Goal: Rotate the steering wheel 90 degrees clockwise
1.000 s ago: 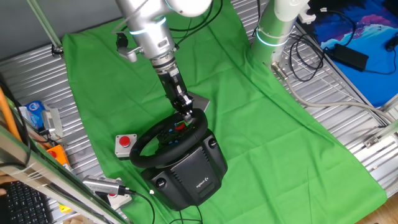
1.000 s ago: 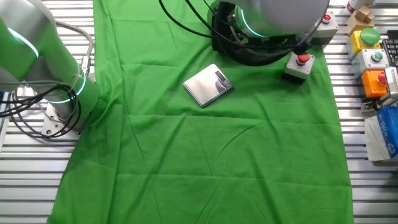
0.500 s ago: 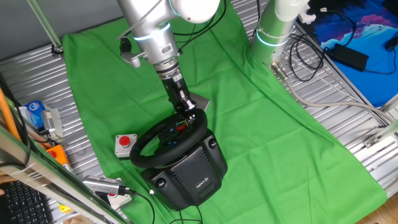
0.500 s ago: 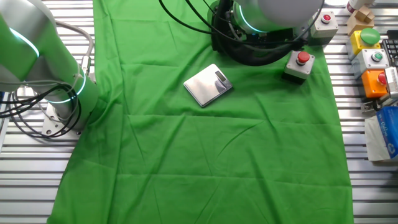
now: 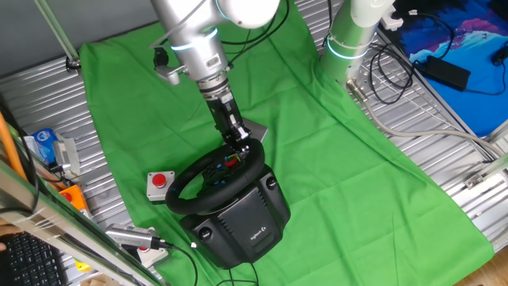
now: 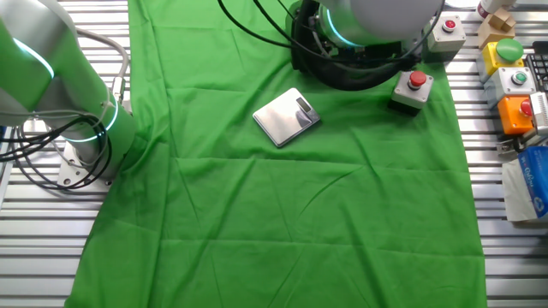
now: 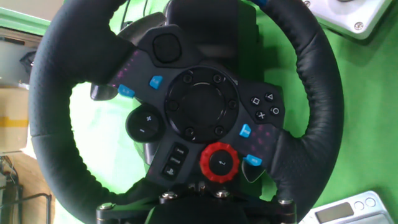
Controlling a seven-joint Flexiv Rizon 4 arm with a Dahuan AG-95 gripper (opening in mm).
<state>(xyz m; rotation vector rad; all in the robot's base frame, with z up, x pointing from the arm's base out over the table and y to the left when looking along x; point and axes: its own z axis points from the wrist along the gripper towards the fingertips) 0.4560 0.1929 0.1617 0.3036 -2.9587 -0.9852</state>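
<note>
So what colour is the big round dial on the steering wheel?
Red, with a black centre. The dial shows best in the hand view, low on the steering wheel hub.

The steering wheel (image 5: 213, 181) is a black round rim with a leather-like grain, mounted on a bulky black base that sits on the green-covered surface (image 5: 333, 159). In one fixed view the rim tilts up and away from the base, its face turned toward the far side. In the hand view the steering wheel (image 7: 186, 112) fills the picture: the hub carries a round black centre cap ringed with small screws, a red rotary dial low and right of centre, several small blue buttons, a round plus-minus pad on the left and a cluster of symbol buttons on the right. In the other fixed view only a dark part of it shows at the top edge.
</note>
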